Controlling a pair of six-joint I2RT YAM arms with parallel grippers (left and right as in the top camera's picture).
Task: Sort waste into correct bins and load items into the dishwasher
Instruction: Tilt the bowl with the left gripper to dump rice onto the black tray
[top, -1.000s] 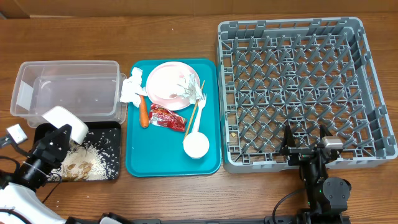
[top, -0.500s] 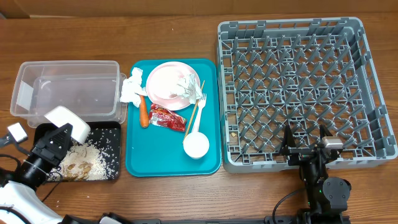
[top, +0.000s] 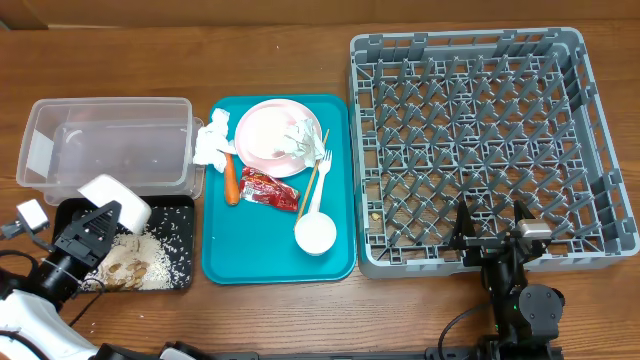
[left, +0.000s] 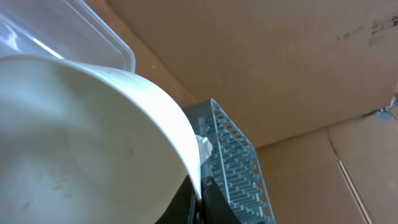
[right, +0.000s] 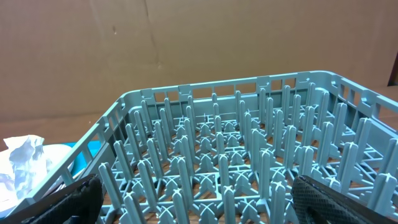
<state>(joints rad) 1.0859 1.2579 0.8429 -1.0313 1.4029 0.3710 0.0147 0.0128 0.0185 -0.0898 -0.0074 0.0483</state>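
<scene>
My left gripper (top: 88, 232) is shut on the rim of a white bowl (top: 114, 201), held tilted over the black tray (top: 176, 208) of rice scraps (top: 150, 255). In the left wrist view the bowl (left: 81, 137) fills the lower left of the frame, its rim pinched in the gripper (left: 200, 194). The clear tub (top: 110, 140) is behind. The pink plate (top: 272, 135), napkins (top: 212, 143), carrot (top: 232, 178), red wrapper (top: 268, 188), fork (top: 325, 160), chopstick (top: 314, 172) and a small white cup (top: 315, 233) lie on the teal tray (top: 340, 255). My right gripper (top: 492, 225) stands open at the front edge of the grey dish rack (top: 480, 150).
The right wrist view looks over the rack's upright pegs (right: 236, 155), with a crumpled napkin (right: 22, 158) and the teal tray (right: 84, 155) at the left. A cardboard wall stands behind the table. Bare wood lies in front of the trays.
The left gripper has barely moved the bowl over the black tray. The right arm has not moved.
</scene>
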